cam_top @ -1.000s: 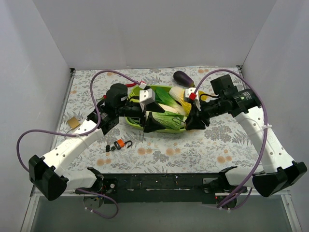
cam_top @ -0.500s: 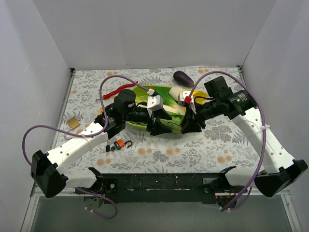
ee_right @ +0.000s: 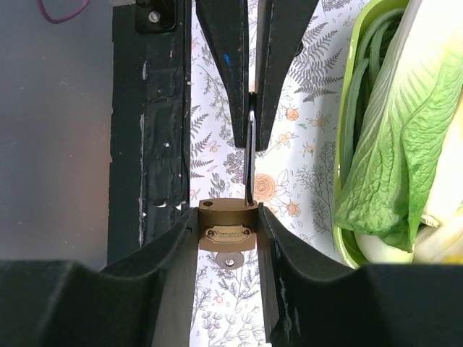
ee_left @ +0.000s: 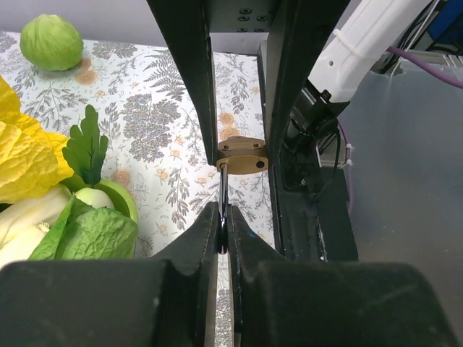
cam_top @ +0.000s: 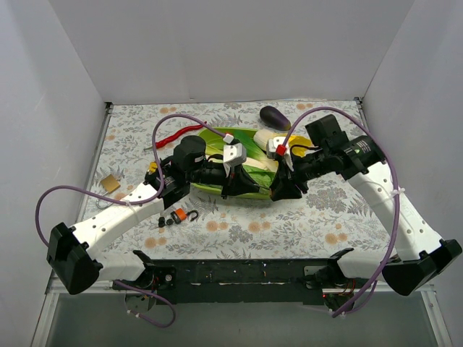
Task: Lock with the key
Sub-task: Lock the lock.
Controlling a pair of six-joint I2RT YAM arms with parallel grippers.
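Observation:
A brass padlock [ee_right: 227, 225] sits squeezed between the fingers of my right gripper [ee_right: 227, 213], held above the floral table. A thin metal shackle [ee_right: 249, 155] rises from one of its top holes; the other hole is empty. My left gripper [ee_left: 225, 230] faces the right one and is shut on the far end of that shackle [ee_left: 223, 189]. The left wrist view shows the lock [ee_left: 242, 157] end-on. A small round silver piece [ee_right: 230, 260] hangs under the lock body. I cannot make out the key. In the top view both grippers [cam_top: 249, 189] [cam_top: 278, 189] meet in front of the green tray.
A green tray [cam_top: 217, 137] of leafy vegetables lies right behind the grippers. An eggplant [cam_top: 275, 116] and a red chili [cam_top: 172, 136] are at the back. A small orange padlock [cam_top: 179, 215] and a tan block [cam_top: 110, 183] lie left. The black base rail [cam_top: 239, 273] runs below.
My left gripper swung right toward the right gripper and closed from open onto the shackle. The right gripper shifted slightly left with the padlock.

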